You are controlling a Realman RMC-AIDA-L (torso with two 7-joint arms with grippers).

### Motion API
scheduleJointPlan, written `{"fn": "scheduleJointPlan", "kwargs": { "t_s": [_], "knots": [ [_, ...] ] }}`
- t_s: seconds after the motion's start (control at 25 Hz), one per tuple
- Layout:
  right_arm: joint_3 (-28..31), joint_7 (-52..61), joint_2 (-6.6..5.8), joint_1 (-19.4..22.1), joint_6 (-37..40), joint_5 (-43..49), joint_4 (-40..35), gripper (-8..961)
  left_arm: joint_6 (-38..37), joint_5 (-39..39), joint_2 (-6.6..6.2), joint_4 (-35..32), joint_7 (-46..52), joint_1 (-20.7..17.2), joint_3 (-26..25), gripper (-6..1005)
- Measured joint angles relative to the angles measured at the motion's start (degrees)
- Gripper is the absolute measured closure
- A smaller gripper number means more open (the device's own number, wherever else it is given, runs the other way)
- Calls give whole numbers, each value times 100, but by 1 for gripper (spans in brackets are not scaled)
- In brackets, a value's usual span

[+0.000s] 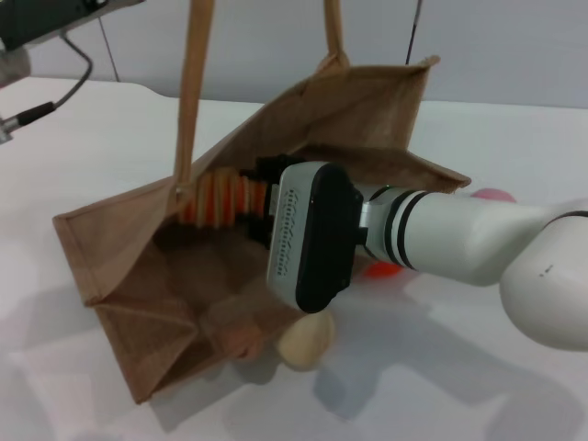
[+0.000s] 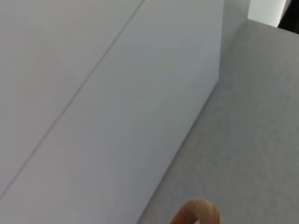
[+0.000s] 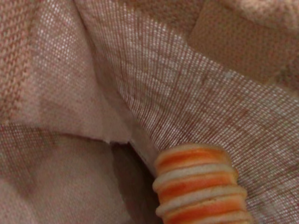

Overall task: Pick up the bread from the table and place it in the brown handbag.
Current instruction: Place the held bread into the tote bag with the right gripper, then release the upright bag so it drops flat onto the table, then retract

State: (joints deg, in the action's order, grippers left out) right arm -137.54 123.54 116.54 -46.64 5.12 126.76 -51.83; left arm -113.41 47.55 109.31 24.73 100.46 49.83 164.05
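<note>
Jute brown handbag (image 1: pixel 138 303) is gaping on the table (image 1: pixel 92 138), a strap lifted toward the left end effector off-frame; bread (image 1: pixel 220 197) is hanging inside its mouth, clamped in the right end effector (image 1: pixel 262 197); only releasing is remaining.

No readable text, label, brand or number shows anywhere (none on the brown handbag (image 1: pixel 138 303) either).
</note>
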Motion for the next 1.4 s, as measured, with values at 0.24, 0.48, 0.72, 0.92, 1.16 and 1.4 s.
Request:
{"fn": "scheduleJointPlan", "kwargs": {
  "t_s": [0.24, 0.48, 0.72, 0.92, 1.16, 1.4],
  "knots": [
    [9, -25, -50, 421, 71, -25, -581, 430, 20, 229, -41, 31, -5, -274, -3, 878],
    [361, -375, -112, 1076, 326, 36, -1366, 183, 73, 304, -93, 37, -40, -476, -23, 878],
    [923, -837, -142, 1728, 982, 42, -2182, 64, 272, 520, -97, 49, -87, -652, -18, 877],
    [1243, -923, -366, 2386, 1115, 78, -2873, 61, 755, 538, -45, 44, -412, -770, -14, 877],
    [1882, -978, -426, 3122, 1160, 94, -3242, 62, 1633, 561, 109, 3, -1083, -884, -22, 870],
    [2325, -978, -374, 3458, 1089, 54, -3320, 64, 2326, 704, 427, -6, -2201, -942, -53, 856]
  ]
}}
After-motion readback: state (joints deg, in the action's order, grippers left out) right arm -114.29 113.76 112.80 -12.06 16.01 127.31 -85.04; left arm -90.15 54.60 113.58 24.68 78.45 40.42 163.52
